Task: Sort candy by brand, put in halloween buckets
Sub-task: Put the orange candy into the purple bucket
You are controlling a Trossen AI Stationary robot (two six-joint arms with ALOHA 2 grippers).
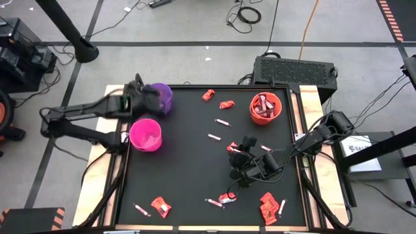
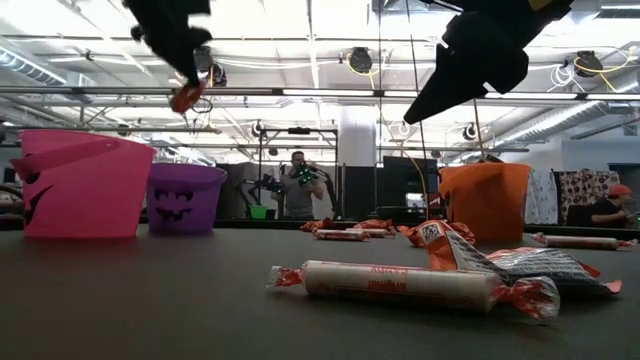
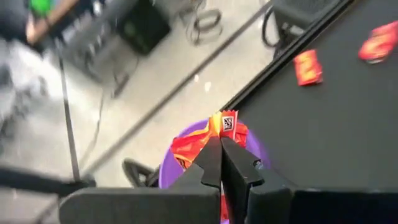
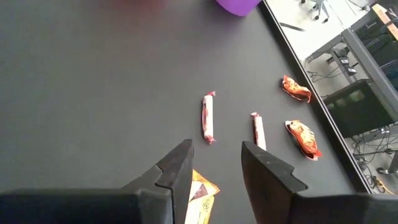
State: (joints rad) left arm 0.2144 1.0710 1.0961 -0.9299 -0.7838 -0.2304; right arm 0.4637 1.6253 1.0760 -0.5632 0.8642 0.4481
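Note:
My left gripper [image 3: 219, 140] is shut on a shiny red-orange candy packet [image 3: 186, 148] and hovers over the purple bucket [image 1: 162, 97]; the low view shows it high above the buckets [image 2: 178, 45]. The pink bucket [image 1: 145, 134] stands near the table's left edge. The orange bucket [image 1: 265, 108], at the far right, holds several candies. My right gripper [image 4: 214, 165] is open and hangs over the table's right middle [image 1: 239, 156], above an orange-yellow packet [image 4: 200, 194]. Two pinkish-white sticks [image 4: 208, 117] lie just beyond it. My left gripper pinches the red-orange packet between its two fingers, with crinkled wrapper [image 3: 229, 124] sticking out past the fingertips. The packet is lifted clear and hangs below the fingers [image 2: 187, 97] over the purple bucket's opening [image 3: 177, 140].
Loose candies lie along the table's near edge [image 1: 160, 206] [image 1: 268, 208] and at the far middle [image 1: 208, 95]. A pinkish-white stick [image 2: 400, 283] lies close to the low camera. The raised table rim [image 1: 123, 175] frames the black top. A person [image 2: 298, 185] stands in the room behind.

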